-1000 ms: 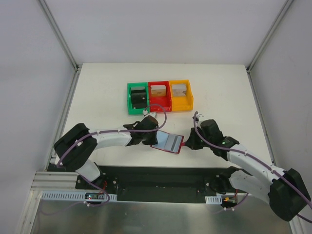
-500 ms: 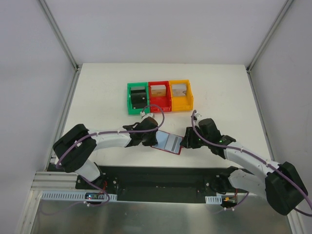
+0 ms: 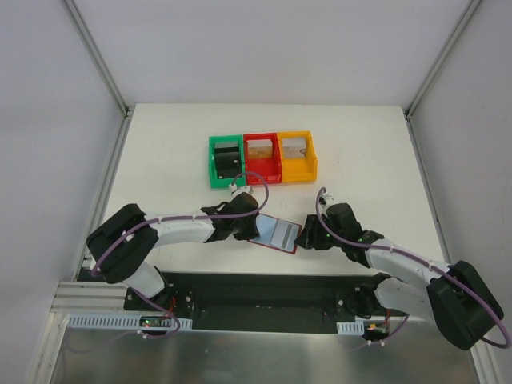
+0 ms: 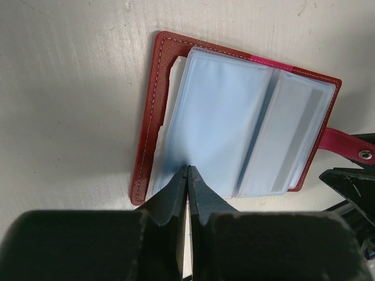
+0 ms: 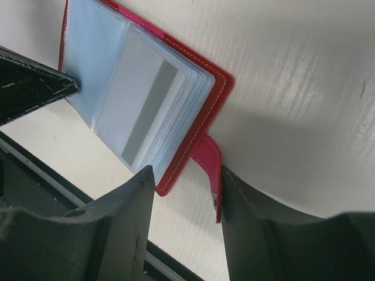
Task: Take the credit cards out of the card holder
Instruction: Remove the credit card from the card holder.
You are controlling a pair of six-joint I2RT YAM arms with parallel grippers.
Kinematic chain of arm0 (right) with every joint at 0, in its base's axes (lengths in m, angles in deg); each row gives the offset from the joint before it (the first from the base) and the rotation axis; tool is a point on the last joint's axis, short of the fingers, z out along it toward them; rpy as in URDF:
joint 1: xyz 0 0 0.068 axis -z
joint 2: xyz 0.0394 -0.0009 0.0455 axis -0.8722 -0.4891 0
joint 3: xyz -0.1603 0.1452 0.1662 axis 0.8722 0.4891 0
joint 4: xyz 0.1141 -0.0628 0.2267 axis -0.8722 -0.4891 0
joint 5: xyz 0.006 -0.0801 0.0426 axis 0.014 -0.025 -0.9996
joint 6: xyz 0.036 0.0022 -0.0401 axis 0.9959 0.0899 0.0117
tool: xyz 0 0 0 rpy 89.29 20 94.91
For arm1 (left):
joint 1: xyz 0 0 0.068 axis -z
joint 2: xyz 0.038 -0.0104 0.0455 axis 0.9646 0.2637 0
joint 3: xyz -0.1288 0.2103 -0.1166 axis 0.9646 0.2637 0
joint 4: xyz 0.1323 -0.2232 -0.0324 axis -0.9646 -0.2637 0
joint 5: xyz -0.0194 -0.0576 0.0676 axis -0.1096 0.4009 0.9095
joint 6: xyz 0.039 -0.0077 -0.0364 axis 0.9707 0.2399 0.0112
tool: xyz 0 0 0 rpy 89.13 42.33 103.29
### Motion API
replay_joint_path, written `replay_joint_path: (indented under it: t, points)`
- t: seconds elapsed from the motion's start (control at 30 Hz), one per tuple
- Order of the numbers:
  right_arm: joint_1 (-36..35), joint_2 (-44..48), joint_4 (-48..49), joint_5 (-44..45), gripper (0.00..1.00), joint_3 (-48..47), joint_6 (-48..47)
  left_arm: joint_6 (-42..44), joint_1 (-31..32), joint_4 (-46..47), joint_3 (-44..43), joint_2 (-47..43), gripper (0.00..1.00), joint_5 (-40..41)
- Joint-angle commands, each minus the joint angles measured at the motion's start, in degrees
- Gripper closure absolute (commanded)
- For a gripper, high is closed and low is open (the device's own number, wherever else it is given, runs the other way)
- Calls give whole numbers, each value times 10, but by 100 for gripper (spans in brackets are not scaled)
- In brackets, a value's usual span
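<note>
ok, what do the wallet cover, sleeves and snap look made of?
Cover: dark-red leather or faux leather, matte, with pale stitching along the edge; which one can't be told. Sleeves: soft clear plastic, slightly glossy; a card shows through. Snap: probably metal, small shiny silver stud on the tab.

Whether the left gripper (image 4: 187, 170), tips together, pinches a sleeve (image 4: 222, 117) of the card holder (image 4: 149, 117) or only presses on it cannot be told, and it hides the holder's edge beneath it. The credit cards (image 4: 296, 140) show only as cloudy shapes behind plastic, their count and print unreadable. Between the right gripper's (image 5: 186, 175) spread jaws the tab strap's (image 5: 206, 158) end is partly hidden, and the holder's far corner is cut off.
</note>
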Motion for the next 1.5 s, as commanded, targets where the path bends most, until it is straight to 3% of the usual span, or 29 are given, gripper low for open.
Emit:
replay_joint_path:
  t: [0.0, 0.23, 0.47, 0.67, 1.17, 1.23, 1.33, 1.47]
  points:
    - [2, -6, 30, 17, 51, 12, 21, -4, 7, -45, 29, 9, 100, -6]
    - [2, -27, 57, 17, 64, 18, 37, -11, 10, -41, 41, -1, 100, -3]
    - [1, -30, 83, 22, 89, 25, 45, -16, 12, -40, 50, -11, 100, -2]
    - [1, 1, 26, 38, 100, -15, -5, -19, 12, -40, 57, -25, 100, 3]
    - [2, -24, 25, -11, 100, -76, -45, -20, 13, -16, 61, -26, 100, -16]
    - [2, -39, 34, -18, 94, -79, -35, -18, 14, -16, 60, -22, 100, -19]
    - [2, -55, 50, -27, 79, -80, -24, -16, 13, 2, 57, -16, 100, -19]
    - [2, -65, 64, -32, 74, -80, -13, -13, 14, 6, 56, -14, 100, -31]
